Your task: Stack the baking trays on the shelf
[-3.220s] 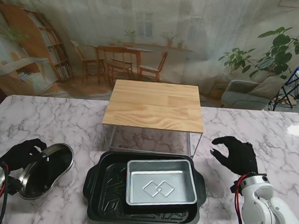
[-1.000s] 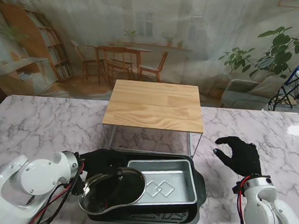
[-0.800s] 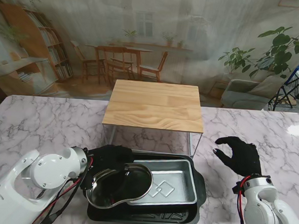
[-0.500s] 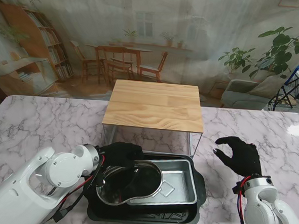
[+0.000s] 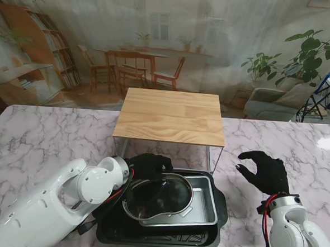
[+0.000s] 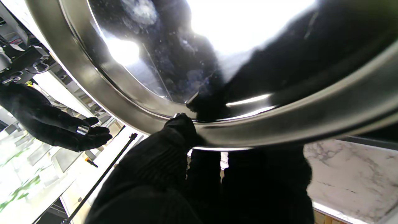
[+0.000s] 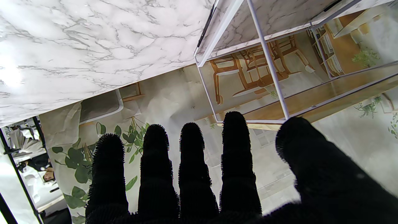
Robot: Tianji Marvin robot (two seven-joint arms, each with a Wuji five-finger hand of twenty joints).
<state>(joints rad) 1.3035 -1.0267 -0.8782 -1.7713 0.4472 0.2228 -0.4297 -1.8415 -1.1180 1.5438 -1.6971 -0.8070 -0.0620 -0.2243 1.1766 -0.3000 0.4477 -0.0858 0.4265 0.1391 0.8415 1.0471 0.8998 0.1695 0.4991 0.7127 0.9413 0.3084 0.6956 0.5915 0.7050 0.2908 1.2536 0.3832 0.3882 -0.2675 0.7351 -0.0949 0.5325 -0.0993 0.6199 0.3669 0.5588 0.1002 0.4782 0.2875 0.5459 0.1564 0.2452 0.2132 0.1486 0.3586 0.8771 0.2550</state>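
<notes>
A kidney-shaped steel pan [image 5: 159, 197] hangs over the silver baking tray [image 5: 204, 203], which lies inside the black baking tray [image 5: 107, 227]. My left hand [image 5: 149, 165] holds the pan's far rim. In the left wrist view the pan [image 6: 130, 93] fills the picture and the fingers [image 6: 174, 140] pinch its edge. The shelf [image 5: 171, 116] has a wooden top on a white wire frame and stands just beyond the trays. My right hand [image 5: 263, 170] hovers open to the right of the trays, fingers spread. Its wrist view shows the shelf frame [image 7: 264, 59] ahead.
Marble table [image 5: 52, 133] spreads to both sides of the trays. My left forearm [image 5: 47, 211] lies across the near left corner. The space under the shelf shows only marble. My right hand [image 6: 53, 124] also appears in the left wrist view.
My left hand has carried the steel pan from the left side of the table rightward, now over the silver tray. My right hand has hardly moved.
</notes>
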